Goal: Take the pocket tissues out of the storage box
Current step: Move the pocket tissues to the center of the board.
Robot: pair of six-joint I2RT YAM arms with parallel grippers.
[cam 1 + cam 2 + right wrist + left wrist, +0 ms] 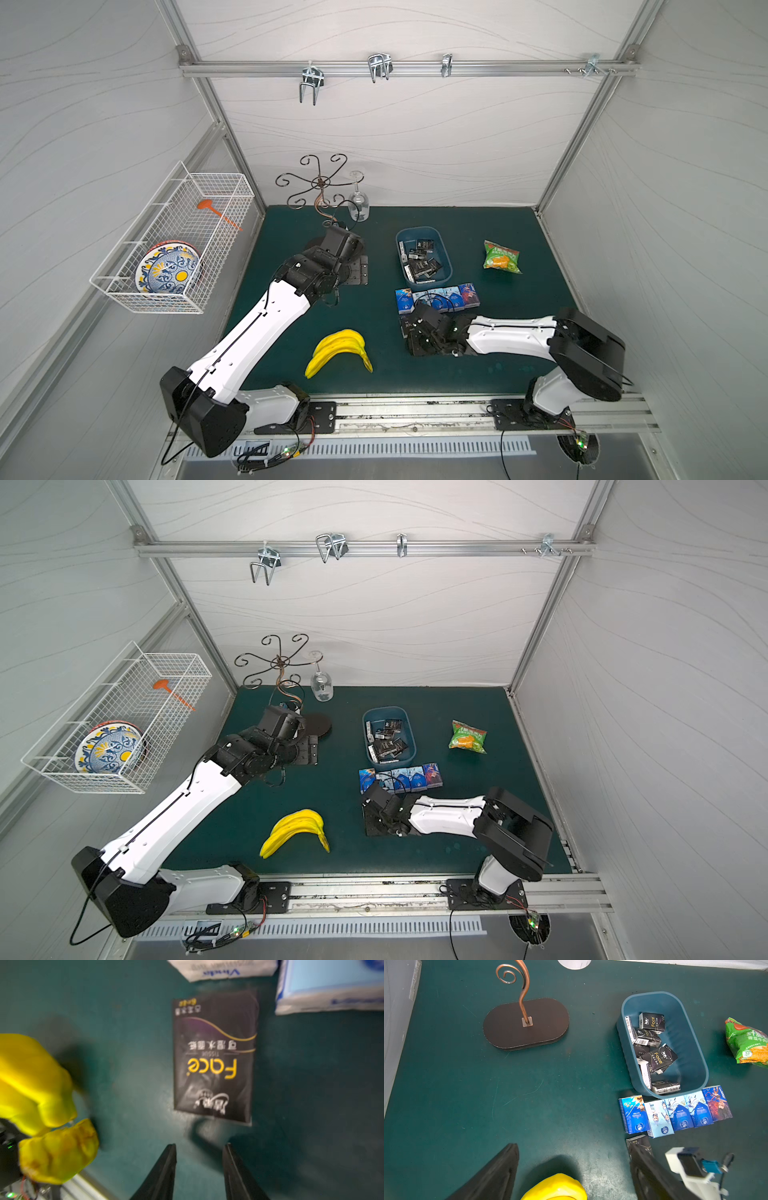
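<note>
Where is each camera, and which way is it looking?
Top views: high up front, looking down on the table; left arm and right arm show.
Left wrist: on left arm, facing the storage box; open left tool shows.
Right wrist: on right arm, close above a black packet; open right tool shows.
Shared: both wrist views see bananas.

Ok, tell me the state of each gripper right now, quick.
Left gripper: open, fingers spread wide, holding nothing.
Right gripper: open, fingers apart and empty; the black Face packet lies just ahead, not gripped.
</note>
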